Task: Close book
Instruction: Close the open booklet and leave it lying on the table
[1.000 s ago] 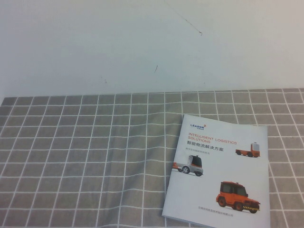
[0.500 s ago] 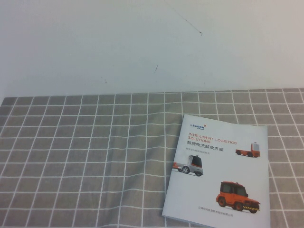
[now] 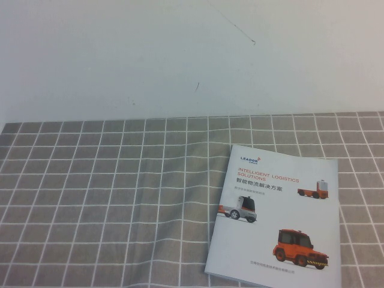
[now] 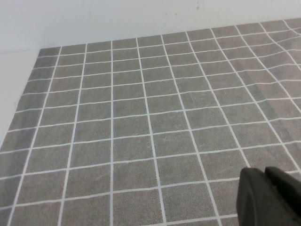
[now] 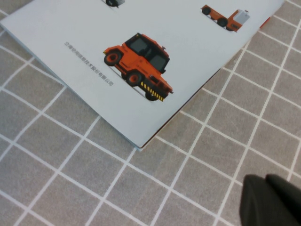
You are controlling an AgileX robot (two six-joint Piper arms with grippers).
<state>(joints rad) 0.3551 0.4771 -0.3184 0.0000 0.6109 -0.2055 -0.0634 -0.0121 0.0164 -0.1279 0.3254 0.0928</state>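
Left gripper (image 4: 269, 200): only a dark tip shows, over bare checked cloth (image 3: 108, 192) on its left side. Open or closed: cannot tell. Right gripper (image 5: 273, 202): same, near the book (image 3: 279, 216) at its near right corner, not touching. Book flat at the cloth's near right edge, cover up. Judged already closed, hence both arms clear.

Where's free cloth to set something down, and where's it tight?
Free: the checked cloth left of the book, plus the strip between book and wall. Tight: near-right, where the book lies. Left gripper is over bare cloth; right gripper beside the book's corner.
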